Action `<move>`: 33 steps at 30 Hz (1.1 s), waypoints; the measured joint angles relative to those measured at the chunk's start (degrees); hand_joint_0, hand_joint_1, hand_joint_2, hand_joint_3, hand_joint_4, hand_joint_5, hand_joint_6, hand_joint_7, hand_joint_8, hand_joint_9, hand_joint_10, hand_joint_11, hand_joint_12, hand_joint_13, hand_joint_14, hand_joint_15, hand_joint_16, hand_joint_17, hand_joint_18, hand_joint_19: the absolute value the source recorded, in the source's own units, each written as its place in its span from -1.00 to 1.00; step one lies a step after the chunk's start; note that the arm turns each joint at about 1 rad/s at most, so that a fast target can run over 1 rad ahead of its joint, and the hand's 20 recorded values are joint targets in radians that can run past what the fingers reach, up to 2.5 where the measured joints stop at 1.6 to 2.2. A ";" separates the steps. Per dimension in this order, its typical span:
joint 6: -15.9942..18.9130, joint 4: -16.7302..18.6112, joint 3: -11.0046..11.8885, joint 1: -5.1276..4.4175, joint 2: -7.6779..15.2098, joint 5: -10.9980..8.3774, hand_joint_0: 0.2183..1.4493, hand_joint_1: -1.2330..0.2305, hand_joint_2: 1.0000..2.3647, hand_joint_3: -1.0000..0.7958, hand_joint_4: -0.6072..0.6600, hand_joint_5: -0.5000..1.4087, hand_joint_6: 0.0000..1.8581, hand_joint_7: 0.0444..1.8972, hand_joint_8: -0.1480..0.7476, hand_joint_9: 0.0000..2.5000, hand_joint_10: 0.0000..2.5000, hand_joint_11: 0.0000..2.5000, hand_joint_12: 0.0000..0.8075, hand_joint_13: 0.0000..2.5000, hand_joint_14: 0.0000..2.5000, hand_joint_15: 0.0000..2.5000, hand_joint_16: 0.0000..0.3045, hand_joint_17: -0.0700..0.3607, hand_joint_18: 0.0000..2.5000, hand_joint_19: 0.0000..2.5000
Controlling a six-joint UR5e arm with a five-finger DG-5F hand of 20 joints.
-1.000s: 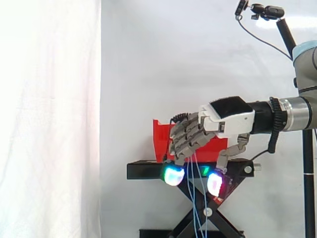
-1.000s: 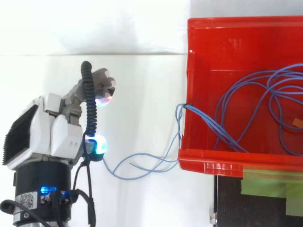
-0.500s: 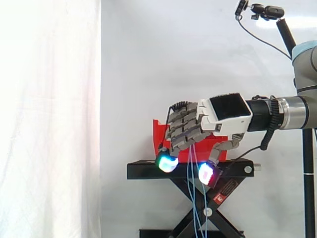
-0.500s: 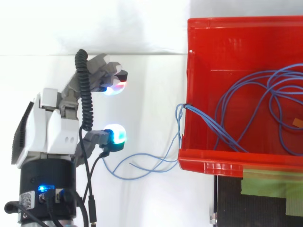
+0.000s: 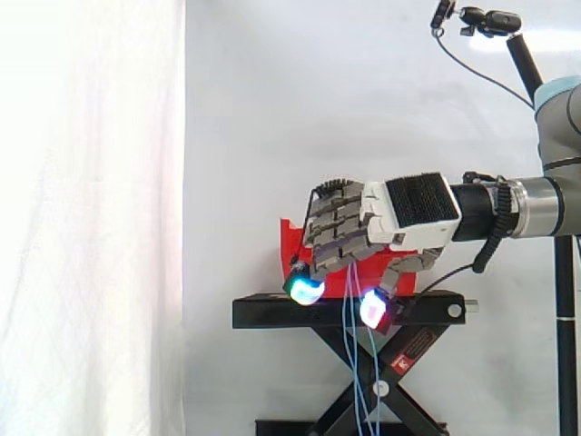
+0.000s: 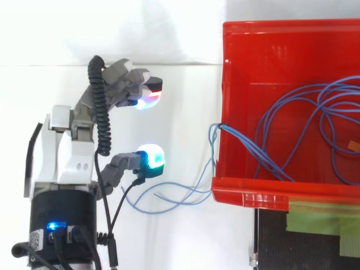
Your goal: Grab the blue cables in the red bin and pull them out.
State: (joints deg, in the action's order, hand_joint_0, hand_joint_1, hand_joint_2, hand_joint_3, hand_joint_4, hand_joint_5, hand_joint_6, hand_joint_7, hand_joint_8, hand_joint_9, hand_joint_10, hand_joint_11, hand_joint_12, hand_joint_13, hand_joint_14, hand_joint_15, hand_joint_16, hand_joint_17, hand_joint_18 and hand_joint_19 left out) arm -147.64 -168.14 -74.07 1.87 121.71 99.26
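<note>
Side view: Robot hand (image 5: pixel 413 211) enters level from the right, in front of red bin (image 5: pixel 289 251), which sits on black stand (image 5: pixel 272 313). Fingers bent downward, glowing pads (image 5: pixel 304 289) spread well apart from the thumb, nothing clamped. Blue cables (image 5: pixel 350 363) hang down past the stand, seen in the gap between fingers and thumb.

Top view: Robot hand (image 6: pixel 62 152) left of red bin (image 6: pixel 264 194), clear of it. Blue cables (image 6: pixel 304 129) mostly coiled inside the bin. A few strands cross its left wall and loop outside, ending just beside the thumb pad; contact cannot be told.
</note>
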 measured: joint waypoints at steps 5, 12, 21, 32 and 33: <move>-4.05 -1.07 -0.01 0.07 0.01 -0.10 -0.20 -0.69 -1.00 -1.00 0.07 0.22 -0.98 -0.43 -0.14 -0.40 -0.98 -0.38 -0.15 -0.53 -0.99 -0.64 -0.68 -0.17 -0.65 -0.67; -4.96 -1.16 0.03 0.26 0.01 -0.08 -0.20 -0.70 -1.00 -1.00 0.06 0.24 -0.98 -0.40 -0.15 -0.40 -0.98 -0.38 -0.16 -0.53 -0.99 -0.64 -0.68 -0.17 -0.65 -0.67; -6.11 -0.30 0.00 0.02 0.62 -0.12 -0.21 -0.71 -1.00 -1.00 0.04 0.27 -0.98 -0.35 -0.14 -0.40 -0.98 -0.37 -0.15 -0.53 -0.99 -0.64 -0.68 -0.17 -0.65 -0.67; -6.21 -1.23 0.00 0.23 1.21 -0.07 -0.21 -0.72 -1.00 -1.00 0.04 0.27 -0.99 -0.35 -0.14 -0.39 -0.98 -0.37 -0.15 -0.53 -0.98 -0.64 -0.68 -0.17 -0.65 -0.67; -6.21 -1.38 0.01 0.27 1.21 -0.03 -0.21 -0.72 -1.00 -1.00 0.04 0.27 -0.99 -0.34 -0.14 -0.39 -0.98 -0.38 -0.15 -0.53 -0.99 -0.64 -0.68 -0.17 -0.65 -0.67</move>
State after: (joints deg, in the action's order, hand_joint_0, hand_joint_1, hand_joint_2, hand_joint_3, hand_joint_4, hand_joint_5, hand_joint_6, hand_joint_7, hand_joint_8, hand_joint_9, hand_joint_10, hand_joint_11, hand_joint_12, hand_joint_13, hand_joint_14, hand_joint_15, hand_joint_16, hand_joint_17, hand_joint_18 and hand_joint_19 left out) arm -153.85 -169.52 -74.06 2.14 122.92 99.23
